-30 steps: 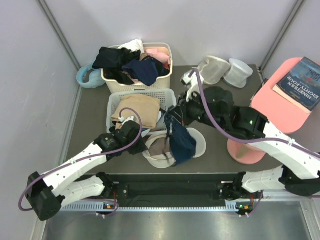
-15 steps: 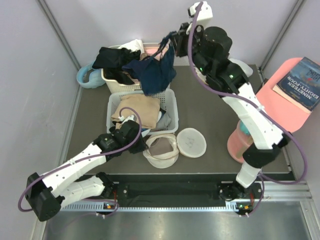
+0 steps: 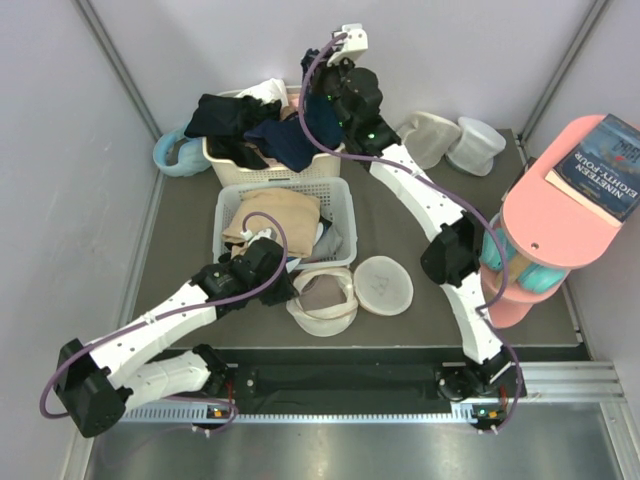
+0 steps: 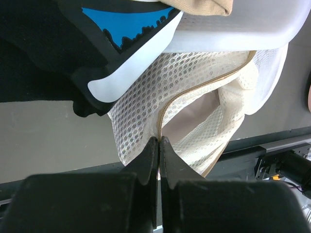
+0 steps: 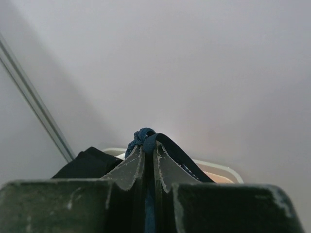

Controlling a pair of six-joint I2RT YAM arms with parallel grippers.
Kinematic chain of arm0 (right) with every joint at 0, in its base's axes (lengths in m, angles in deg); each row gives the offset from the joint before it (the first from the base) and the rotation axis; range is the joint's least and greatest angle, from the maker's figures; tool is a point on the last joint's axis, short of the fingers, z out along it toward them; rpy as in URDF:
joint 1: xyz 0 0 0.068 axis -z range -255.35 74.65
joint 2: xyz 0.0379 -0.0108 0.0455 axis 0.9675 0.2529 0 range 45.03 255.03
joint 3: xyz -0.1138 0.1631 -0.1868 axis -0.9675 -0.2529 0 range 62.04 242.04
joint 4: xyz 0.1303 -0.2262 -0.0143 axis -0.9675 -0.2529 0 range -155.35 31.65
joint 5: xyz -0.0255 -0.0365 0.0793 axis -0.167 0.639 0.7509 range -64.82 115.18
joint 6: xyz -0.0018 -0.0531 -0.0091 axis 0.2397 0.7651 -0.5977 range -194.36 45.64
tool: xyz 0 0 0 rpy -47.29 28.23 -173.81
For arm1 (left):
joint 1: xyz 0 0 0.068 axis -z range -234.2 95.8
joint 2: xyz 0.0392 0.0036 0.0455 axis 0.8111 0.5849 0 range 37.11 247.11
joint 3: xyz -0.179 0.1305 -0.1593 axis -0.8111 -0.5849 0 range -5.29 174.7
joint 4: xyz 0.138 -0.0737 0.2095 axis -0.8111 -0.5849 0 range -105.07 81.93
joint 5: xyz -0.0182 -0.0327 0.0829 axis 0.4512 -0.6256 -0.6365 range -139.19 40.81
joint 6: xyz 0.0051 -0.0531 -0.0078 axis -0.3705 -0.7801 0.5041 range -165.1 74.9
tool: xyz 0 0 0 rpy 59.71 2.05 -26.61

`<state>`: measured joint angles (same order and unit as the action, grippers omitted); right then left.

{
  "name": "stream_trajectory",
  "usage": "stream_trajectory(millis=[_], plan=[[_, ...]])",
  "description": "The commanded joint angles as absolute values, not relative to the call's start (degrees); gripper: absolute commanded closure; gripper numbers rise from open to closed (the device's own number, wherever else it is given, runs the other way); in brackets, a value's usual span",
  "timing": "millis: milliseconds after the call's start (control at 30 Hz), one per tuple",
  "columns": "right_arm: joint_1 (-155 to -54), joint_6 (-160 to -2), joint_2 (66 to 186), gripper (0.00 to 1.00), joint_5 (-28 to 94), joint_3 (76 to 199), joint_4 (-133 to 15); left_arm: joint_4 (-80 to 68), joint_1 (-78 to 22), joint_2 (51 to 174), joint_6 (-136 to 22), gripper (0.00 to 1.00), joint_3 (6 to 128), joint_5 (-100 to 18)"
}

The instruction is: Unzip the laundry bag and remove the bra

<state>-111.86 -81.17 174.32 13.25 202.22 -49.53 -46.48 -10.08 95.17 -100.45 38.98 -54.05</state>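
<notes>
Your left fingers (image 4: 159, 141) are pinched shut on the mesh edge of the bag (image 4: 194, 82), right beside the zip. The bag sits at the near edge of the desk (image 3: 420, 230), just in front of the near basket (image 3: 348, 215). Its zip is undone, its flat face (image 3: 383, 285) is flopped open to the right, and its mouth points up. The bra (image 3: 322, 296) is out of it.

Your right fingers (image 5: 148, 153) are clamped on the navy bra (image 3: 300, 140) over the far basket (image 3: 338, 135), well apart from the bag.

Expect the bra to be light and limp, with straps apt to snag on mesh or zip teeth. The bag is round, so it has no long axis. The bra's axis cannot be read while it is crumpled.
</notes>
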Motion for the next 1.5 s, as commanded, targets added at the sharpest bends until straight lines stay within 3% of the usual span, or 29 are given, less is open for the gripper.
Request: stream_trajectory(millis=[0, 400, 467, 500, 600, 633, 700, 733, 767, 967, 1067, 1233, 1467], plan=[[-110.95, -82.45, 174.66, 1.0, 14.19, 203.46, -39.89, -44.8, -10.52, 95.21, -100.29, 1.0, 40.76, -53.32], [-109.89, -85.08, 177.48, 1.0, 20.16, 196.71, -50.78, -45.86, -10.7, 94.77, -101.08, 1.0, 40.06, -52.88], [-109.98, -85.26, 176.26, 0.93, 21.04, 195.82, -51.75, -45.86, -10.7, 94.51, -101.17, 1.0, 40.14, -53.23], [-109.98, -85.17, 175.81, 0.88, 21.31, 195.73, -52.54, -46.03, -10.7, 94.24, -101.26, 1.0, 40.14, -53.32], [-109.98, -85.08, 173.62, 0.52, 21.49, 195.73, -53.78, -46.04, -10.78, 93.8, -101.35, 1.0, 40.14, -53.58], [-109.89, -85.0, 172.91, 0.35, 21.22, 195.73, -54.74, -46.12, -10.78, 93.71, -101.43, 1.0, 40.14, -53.76], [-109.89, -84.65, 170.72, 0.21, 21.31, 195.73, -55.62, -45.95, -10.87, 93.54, -101.35, 1.0, 40.23, -54.02], [-109.89, -84.21, 169.84, 0.05, 21.57, 195.73, -56.5, -45.95, -10.96, 93.45, -101.35, 1.0, 40.23, -54.11], [-109.89, -84.29, 168.35, 0.0, 21.83, 195.81, -57.03, -45.77, -10.96, 93.36, -101.35, 1.0, 40.32, -54.11], [-109.98, -84.38, 158.96, 0.0, 21.75, 191.96, -63.61, -45.77, -11.22, 93.19, -101.08, 1.0, 40.85, -54.81], [-110.15, -85.08, 150.54, 0.0, 21.92, 183.71, -65.9, -45.6, -11.4, 92.75, -101.08, 1.0, 40.5, -55.43], [-113.66, -87.27, 132.26, 0.0, 26.3, 158.68, -68.37, -45.33, -11.57, 92.31, -101.87, 1.0, 38.39, -55.87], [-128.84, -95.97, 120.53, 0.0, 29.21, 128.54, -72.86, -45.16, -11.75, 90.55, -103.45, 1.0, 35.49, -56.22]])
